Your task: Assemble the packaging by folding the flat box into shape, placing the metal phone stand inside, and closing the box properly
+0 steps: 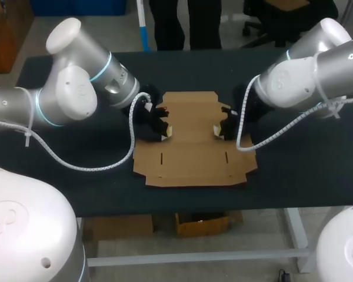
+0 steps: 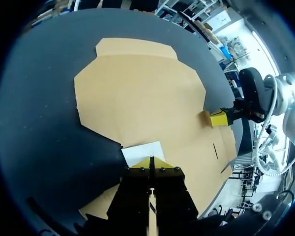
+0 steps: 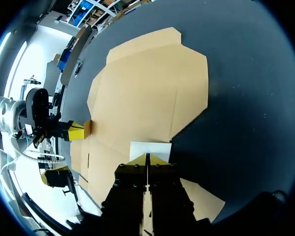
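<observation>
Flat box lies unfolded on the dark bench, about mid-bench, between the two arms. All panels are flat against the surface except at the two side edges. Two short slots are cut in the panel nearer the robot.

L arm: left end effector is at the box's left side edge. In the left wrist view its yellow tips are pressed together w/ only a thin seam, pinching the box edge. A white patch sits just ahead of the tips. It is prob. the gripped flap's face, but the view is too poor to be sure.

R arm: right end effector is at the opposite side edge, mirroring the left. In the right wrist view its tips are likewise closed tight on the box edge, w/ the same white patch ahead.

Cross-check: each wrist view shows the other arm's tool across the box. The right end effector holds a small raised cardboard tab, and so does the left end effector.

Bench is bare dark surface around the box in both wrist views.
</observation>
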`<action>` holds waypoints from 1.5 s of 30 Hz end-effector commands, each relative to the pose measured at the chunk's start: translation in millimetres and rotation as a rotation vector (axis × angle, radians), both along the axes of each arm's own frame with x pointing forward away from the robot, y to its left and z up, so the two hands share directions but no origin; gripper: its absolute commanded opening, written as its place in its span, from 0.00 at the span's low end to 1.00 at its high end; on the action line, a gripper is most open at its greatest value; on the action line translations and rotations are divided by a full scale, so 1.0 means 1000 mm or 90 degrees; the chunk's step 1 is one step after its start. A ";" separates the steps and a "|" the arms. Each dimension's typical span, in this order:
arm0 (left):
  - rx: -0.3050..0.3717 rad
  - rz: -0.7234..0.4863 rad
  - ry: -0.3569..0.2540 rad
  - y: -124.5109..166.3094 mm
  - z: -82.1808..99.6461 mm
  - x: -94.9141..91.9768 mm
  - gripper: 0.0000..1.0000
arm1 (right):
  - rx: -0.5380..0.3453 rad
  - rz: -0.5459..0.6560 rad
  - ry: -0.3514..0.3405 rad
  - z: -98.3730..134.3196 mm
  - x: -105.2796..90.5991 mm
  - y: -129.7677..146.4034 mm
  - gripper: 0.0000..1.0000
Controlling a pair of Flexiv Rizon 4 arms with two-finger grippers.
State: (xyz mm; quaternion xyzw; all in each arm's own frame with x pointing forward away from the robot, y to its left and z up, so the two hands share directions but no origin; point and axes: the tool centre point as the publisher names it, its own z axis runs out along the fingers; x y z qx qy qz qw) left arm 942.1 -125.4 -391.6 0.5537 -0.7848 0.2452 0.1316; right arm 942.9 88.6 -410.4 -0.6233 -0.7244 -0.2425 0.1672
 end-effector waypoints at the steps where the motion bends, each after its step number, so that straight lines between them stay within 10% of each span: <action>1: 0.007 -0.003 0.006 -0.006 -0.003 0.004 0.00 | -0.011 0.001 0.007 -0.003 0.002 0.004 0.00; 26: 0.125 0.086 0.003 -0.013 -0.026 0.000 0.00 | -0.054 -0.016 0.038 -0.019 -0.003 0.005 0.00; 45: 0.101 0.102 -0.007 0.014 0.007 -0.001 0.00 | -0.008 -0.041 -0.002 0.015 -0.003 -0.016 0.00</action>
